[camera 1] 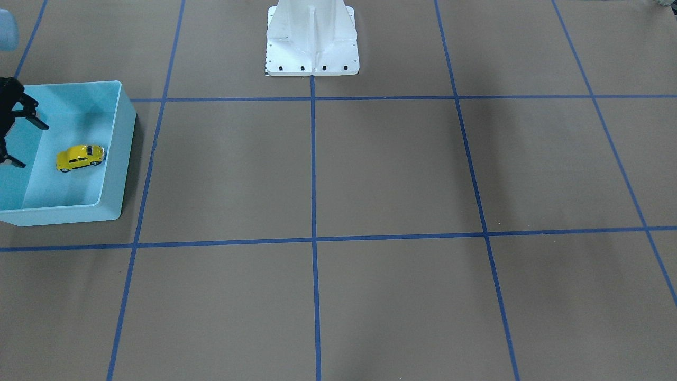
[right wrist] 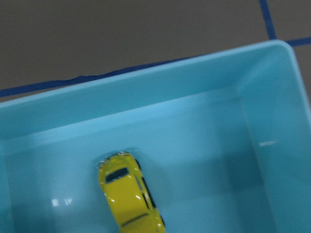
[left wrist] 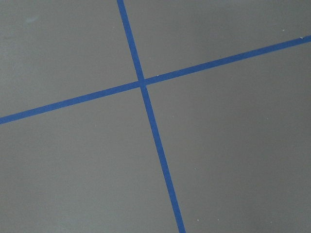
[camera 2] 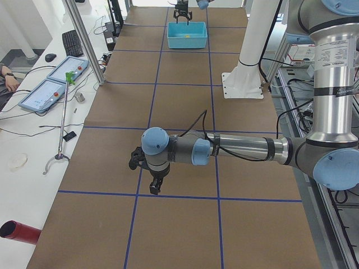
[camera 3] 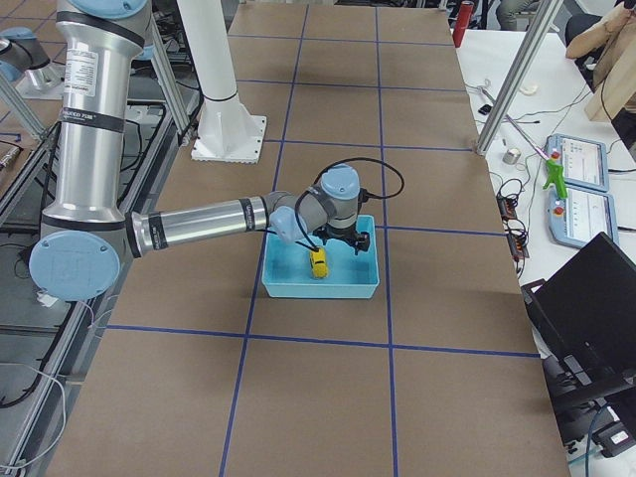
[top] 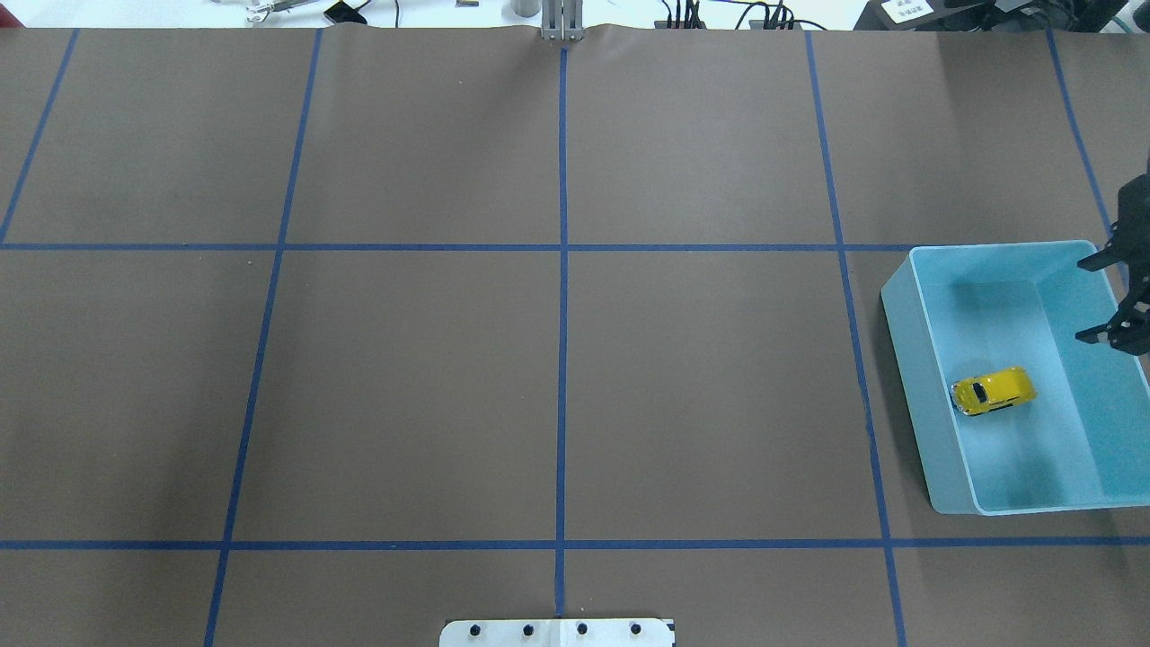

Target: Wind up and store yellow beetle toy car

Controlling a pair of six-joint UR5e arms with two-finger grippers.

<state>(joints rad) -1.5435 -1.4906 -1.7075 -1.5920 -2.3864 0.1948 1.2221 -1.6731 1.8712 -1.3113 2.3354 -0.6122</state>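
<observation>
The yellow beetle toy car (camera 1: 80,157) stands on its wheels on the floor of the light blue bin (camera 1: 119,159), free of any grip. The overhead view has the car (top: 993,391) near the bin's (top: 925,386) left wall. My right gripper (top: 1083,301) hovers over the bin's right side, open and holding nothing, apart from the car. It enters the front view (camera 1: 33,145) at the left edge. Its wrist camera looks down on the car (right wrist: 129,194). My left gripper (camera 2: 142,178) hangs over bare table far from the bin; it is open.
The robot's white base (camera 1: 312,42) stands at the table's middle rear. Blue tape lines (top: 562,314) divide the brown table. In the left side view, control panels (camera 2: 53,84) and a grabber tool (camera 2: 60,129) lie on the side bench beyond the table's edge.
</observation>
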